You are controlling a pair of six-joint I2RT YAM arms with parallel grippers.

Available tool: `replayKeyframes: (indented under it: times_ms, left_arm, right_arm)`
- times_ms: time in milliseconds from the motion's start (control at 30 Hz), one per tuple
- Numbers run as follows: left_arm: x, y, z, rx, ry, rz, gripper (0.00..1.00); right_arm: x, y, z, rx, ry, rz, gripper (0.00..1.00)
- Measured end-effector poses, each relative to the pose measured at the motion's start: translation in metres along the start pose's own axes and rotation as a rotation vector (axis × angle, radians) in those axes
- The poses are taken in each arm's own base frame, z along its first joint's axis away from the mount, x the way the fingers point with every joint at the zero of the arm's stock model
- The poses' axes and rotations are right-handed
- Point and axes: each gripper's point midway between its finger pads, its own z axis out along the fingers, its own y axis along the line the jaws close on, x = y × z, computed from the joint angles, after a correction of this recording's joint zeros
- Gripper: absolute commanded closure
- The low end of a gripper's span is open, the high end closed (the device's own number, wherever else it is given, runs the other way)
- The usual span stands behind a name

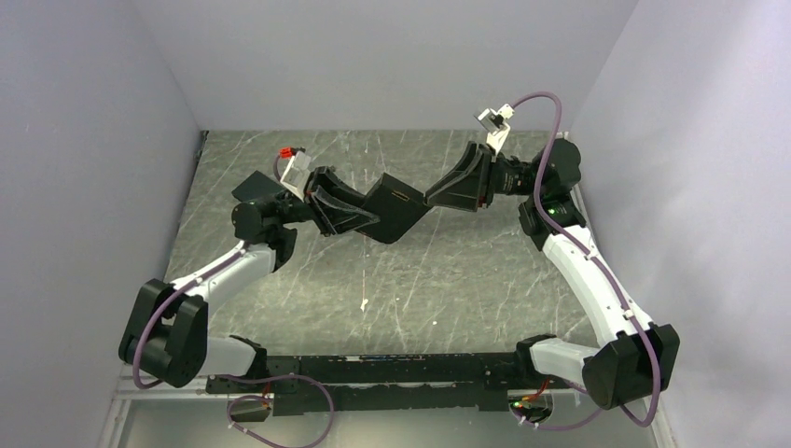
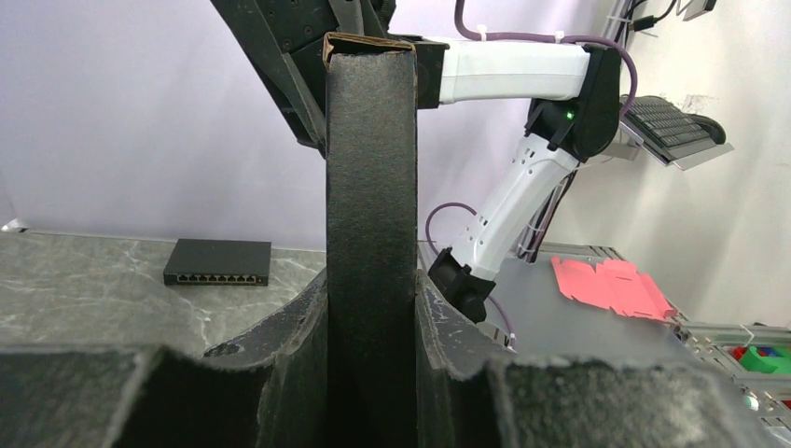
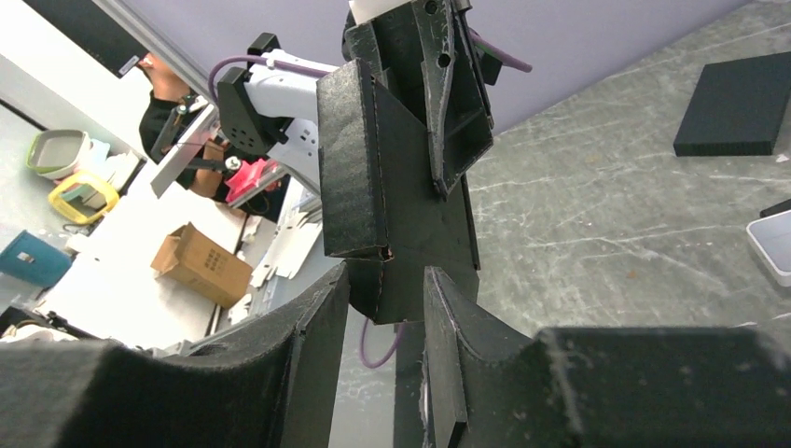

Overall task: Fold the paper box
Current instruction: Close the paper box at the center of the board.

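Paper box (image 1: pixel 396 210) aloft mid-frame. Left gripper (image 1: pixel 364 219) clamped onto an end, right gripper open at the other. Risk: opposing pulls slip, tear or miscrease thin card.

Left pincer (image 1: pixel 366 217) clamped, right pincer (image 1: pixel 437 197) open, arms angled inward

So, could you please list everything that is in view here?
paper box: one, matte black, held above the table between both arms
table: one, grey-green marble, under the arms
slab: one, black, flat on the table
network switch: one, black, on the table by the wall
case: one, silver-grey, on the table, partly out of frame
die-cut sheets: count unclear, pink, on a grey surface beyond the table
carton: one, brown, off the table
left arm: one, white and black, jaws shut on the box
right arm: one, white and black, jaws partly open at the box
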Motion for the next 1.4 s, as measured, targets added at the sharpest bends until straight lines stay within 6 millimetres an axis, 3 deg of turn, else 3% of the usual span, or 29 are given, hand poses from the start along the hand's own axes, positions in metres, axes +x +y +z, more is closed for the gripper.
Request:
replayKeyframes:
  times_ms: [1400]
  left_arm:
    - [-0.011,0.005,-0.002,-0.109,0.010,0.094,1.00]
  right_arm:
    - [-0.003,0.000,0.003,-0.012,-0.004,0.116,0.76]
